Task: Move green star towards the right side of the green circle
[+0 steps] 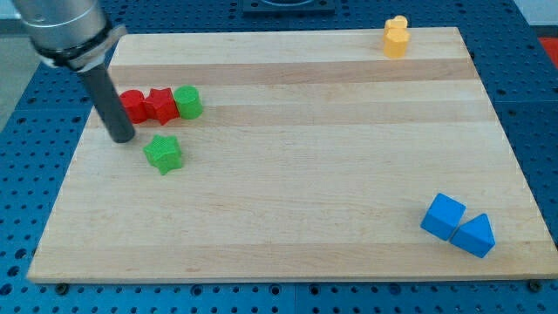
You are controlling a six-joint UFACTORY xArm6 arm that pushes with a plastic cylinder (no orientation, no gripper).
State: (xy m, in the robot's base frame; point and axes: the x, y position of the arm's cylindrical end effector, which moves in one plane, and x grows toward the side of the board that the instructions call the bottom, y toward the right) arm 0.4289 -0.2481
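The green star (163, 153) lies on the wooden board at the view's left, below the row of blocks. The green circle (187, 102) is the right end of that row, up and right of the star. My tip (122, 137) stands just left of the green star, a small gap apart, and below the red blocks. The rod rises to the view's top left and hides part of the board behind it.
A red circle (132, 105) and a red star (159, 105) touch the green circle's left side in a row. A yellow block (396, 37) stands at the top right edge. A blue cube (443, 216) and a blue triangle (475, 235) sit at the bottom right.
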